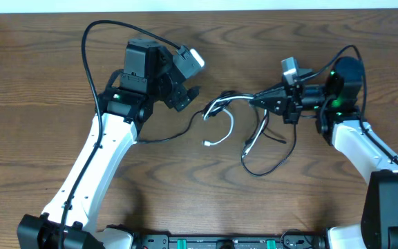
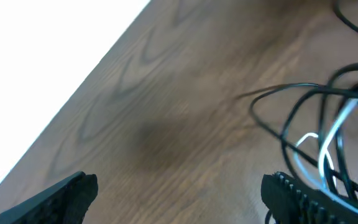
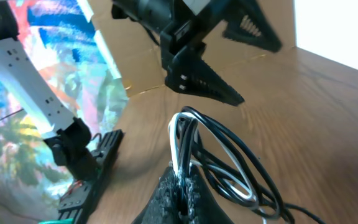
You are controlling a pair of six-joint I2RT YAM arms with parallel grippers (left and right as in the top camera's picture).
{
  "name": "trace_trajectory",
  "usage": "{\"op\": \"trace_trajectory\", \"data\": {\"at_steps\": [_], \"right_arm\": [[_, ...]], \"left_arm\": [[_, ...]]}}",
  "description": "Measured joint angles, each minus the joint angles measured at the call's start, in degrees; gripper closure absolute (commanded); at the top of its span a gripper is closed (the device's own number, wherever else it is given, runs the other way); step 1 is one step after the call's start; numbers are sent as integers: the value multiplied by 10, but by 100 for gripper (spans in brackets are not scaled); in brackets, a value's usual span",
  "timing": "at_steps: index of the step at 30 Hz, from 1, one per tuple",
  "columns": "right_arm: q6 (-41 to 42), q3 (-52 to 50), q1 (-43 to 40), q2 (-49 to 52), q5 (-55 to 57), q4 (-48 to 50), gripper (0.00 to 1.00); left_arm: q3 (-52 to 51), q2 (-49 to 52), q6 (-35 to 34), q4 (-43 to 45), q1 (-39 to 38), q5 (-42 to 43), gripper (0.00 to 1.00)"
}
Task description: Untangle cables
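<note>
The cables [image 1: 249, 131] hang tangled over mid-table: black cords and one white cord [image 1: 223, 131] with a small plug end. My right gripper [image 1: 260, 102] is shut on a bundle of black and white strands, seen pinched between its fingers in the right wrist view [image 3: 180, 180]. The looped cables [image 3: 222, 155] hang from its jaws. My left gripper [image 1: 185, 97] is open and empty, just left of the tangle. In the left wrist view its jaws [image 2: 179, 196] are spread wide over bare wood, with the cables [image 2: 322, 137] to the right.
A wooden table [image 1: 47, 83] carries everything. The thick black arm wire [image 1: 92, 41] loops above the left arm. One black cord [image 1: 164, 136] trails left under the left arm. The table's far edge meets a white wall at the top.
</note>
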Motion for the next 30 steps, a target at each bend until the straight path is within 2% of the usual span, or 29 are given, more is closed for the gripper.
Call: {"op": "trace_trajectory", "data": {"at_steps": [3, 8, 14, 18, 25, 30], "right_arm": [[0, 0, 13, 0, -1, 0, 99], [0, 0, 28, 0, -1, 0, 99], [0, 0, 31, 0, -5, 0, 99], [0, 0, 34, 0, -5, 5, 99], [12, 0, 35, 0, -5, 48, 99], [42, -1, 36, 0, -5, 115, 99]], "left_arm": [[0, 3, 83, -36, 0, 57, 12], [0, 10, 168, -53, 0, 138, 11], [0, 10, 205, -53, 0, 224, 7], [0, 10, 212, -61, 0, 266, 7], [0, 18, 253, -134, -4, 291, 6], [0, 33, 290, -172, -50, 298, 7]]}}
